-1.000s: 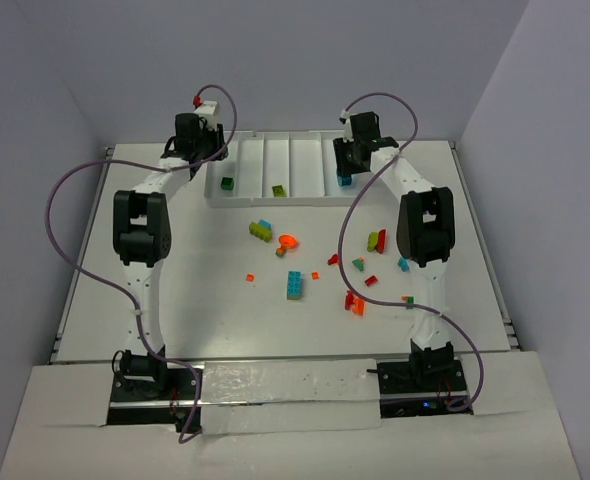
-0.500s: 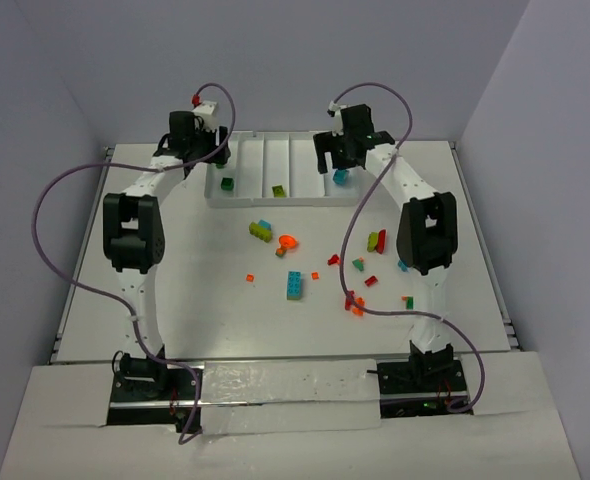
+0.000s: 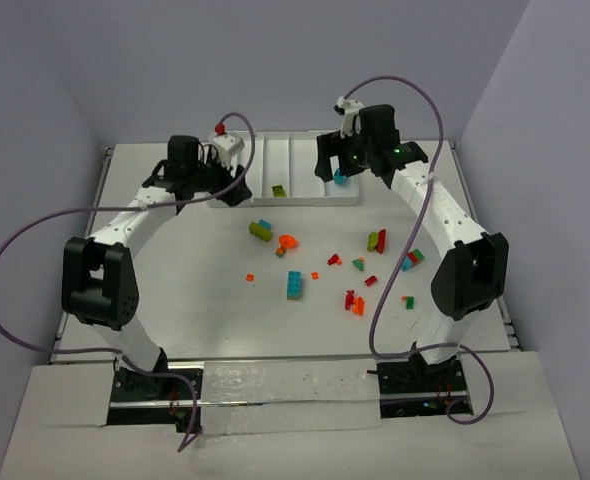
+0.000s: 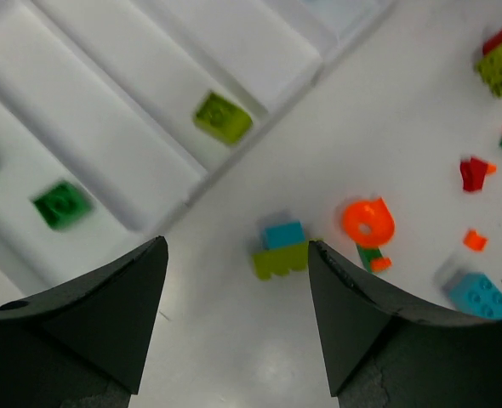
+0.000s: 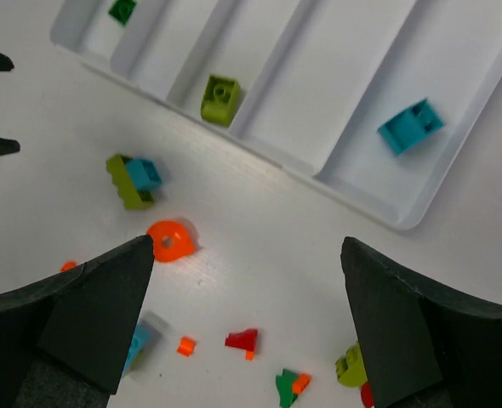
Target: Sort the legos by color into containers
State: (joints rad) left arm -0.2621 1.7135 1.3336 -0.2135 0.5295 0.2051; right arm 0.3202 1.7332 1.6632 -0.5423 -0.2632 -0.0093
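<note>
The white tray (image 3: 300, 165) with its long compartments stands at the back. It holds a teal brick (image 5: 411, 126) in the rightmost compartment, a lime brick (image 5: 220, 99) in a middle one and a dark green brick (image 4: 61, 204) near the left end. Other legos lie loose on the table: a teal-and-lime stack (image 3: 261, 231), an orange round piece (image 3: 288, 242), a teal brick (image 3: 294, 285) and small red, orange and green bits. My left gripper (image 4: 236, 246) is open and empty above the tray's front left corner. My right gripper (image 5: 248, 245) is open and empty above the tray's right end.
A lime-and-red stack (image 3: 376, 241) and a teal-and-red stack (image 3: 412, 260) lie right of centre. A red-and-orange stack (image 3: 354, 303) and a green-and-orange bit (image 3: 408, 300) lie nearer the front. Purple cables loop from both arms. Walls close in the table on three sides.
My right gripper has drawn up from the teal brick, which stays in the rightmost compartment. My left gripper has swung right and forward, over the tray's front left corner.
</note>
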